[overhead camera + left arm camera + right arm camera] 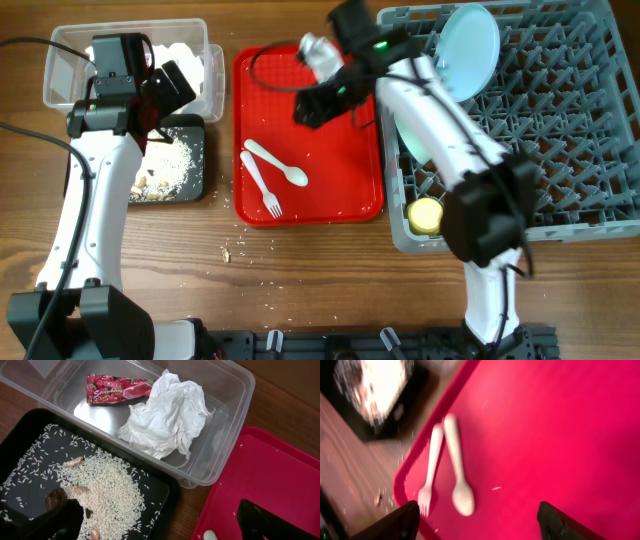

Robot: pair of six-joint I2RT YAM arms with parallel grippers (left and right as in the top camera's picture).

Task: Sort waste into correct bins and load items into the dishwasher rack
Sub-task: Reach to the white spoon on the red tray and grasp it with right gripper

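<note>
The clear tub [60, 60] holds the red wrapper [117, 388] and white tissue [167, 415]. The black tray [196, 160] holds rice scraps [107, 485]. My left gripper [160, 522] is open and empty above the front edge of the clear tub. My right gripper [312, 103] is open and empty above the red serving tray; in its wrist view [477, 522] it hovers near the white fork [431, 467] and spoon [457, 467]. The grey rack [560, 120] holds the pale blue plate [468, 50], a pale green bowl [412, 140] and the yellow cup [426, 213].
Rice crumbs [227, 253] lie on the wooden table in front of the red tray. Cables run along the left edge. The right arm's upper link crosses over the rack's left side.
</note>
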